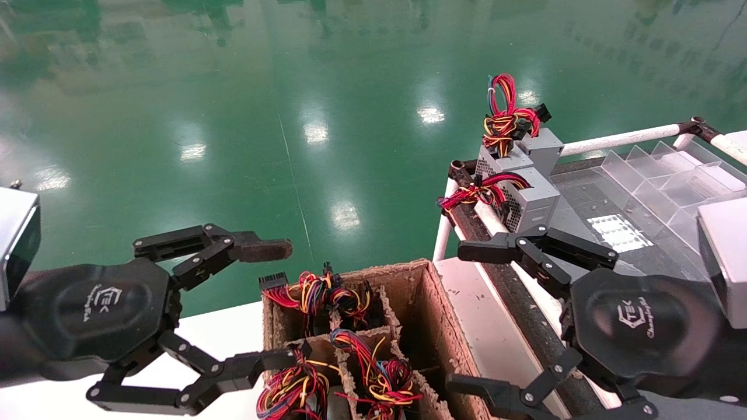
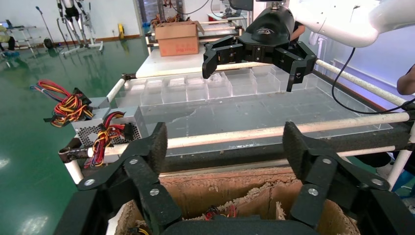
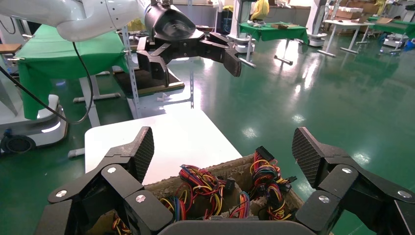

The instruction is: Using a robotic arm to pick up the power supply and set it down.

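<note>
Two hands hang spread wide over a cardboard carton (image 1: 429,303), and the one that sits out the pick is the right hand (image 1: 467,318), its fingers far apart and holding nothing. It hovers over the carton's right side and the white ledge beside it. The power supply (image 1: 379,370) I take to be next lies down and to that hand's left, in a near compartment. Only its tangle of red, yellow, orange and blue wires shows above the divider. The left hand (image 1: 283,303), with a worn brown pad on one fingertip, is also open and empty over the carton's left edge and the white desk (image 1: 222,332). It sits about as close to the bundles, so nearness alone does not settle the choice of arm.

From the right wrist the same hand (image 3: 224,147) frames the wire bundles (image 3: 200,183) between its pads, with the carton below. The grey casing is buried in its cell, so its long axis cannot be read, nor which of the several bundles belongs to which unit. Two grey boxes (image 1: 528,195) already stand on the rack (image 1: 618,139) to the right, one with a tall red loop
</note>
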`<state>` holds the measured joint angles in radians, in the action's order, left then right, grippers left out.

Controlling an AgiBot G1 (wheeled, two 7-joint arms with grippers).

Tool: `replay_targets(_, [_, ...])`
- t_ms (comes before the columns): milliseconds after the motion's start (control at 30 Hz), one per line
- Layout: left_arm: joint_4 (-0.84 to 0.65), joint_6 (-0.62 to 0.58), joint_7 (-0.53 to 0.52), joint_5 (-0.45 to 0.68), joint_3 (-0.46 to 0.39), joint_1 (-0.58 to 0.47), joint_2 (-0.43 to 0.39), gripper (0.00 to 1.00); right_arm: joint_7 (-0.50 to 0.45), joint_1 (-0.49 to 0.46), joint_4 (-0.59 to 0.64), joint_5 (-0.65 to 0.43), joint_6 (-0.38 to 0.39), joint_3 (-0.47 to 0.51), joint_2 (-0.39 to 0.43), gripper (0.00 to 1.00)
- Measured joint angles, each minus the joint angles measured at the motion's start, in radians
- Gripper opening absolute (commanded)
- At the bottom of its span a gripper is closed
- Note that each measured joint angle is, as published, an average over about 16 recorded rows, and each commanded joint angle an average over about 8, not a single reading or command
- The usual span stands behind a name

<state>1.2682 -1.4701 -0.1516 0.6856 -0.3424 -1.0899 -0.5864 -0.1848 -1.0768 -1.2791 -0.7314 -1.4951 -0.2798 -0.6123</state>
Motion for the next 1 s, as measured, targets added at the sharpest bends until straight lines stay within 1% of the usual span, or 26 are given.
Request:
replay_targets(833, [0.000,0.000,0.000,0.000,0.000,0.000,0.000,0.00,0.000,0.000,0.000,0.000,0.000,0.000,0.000,1.00])
replay_targets(867, [0.000,0.000,0.000,0.000,0.000,0.000,0.000,0.06,0.000,0.000,0.000,0.000,0.000,0.000,0.000,1.00])
replay_targets(1000, [0.000,0.000,0.000,0.000,0.000,0.000,0.000,0.56,0.000,0.000,0.000,0.000,0.000,0.000,0.000,1.00])
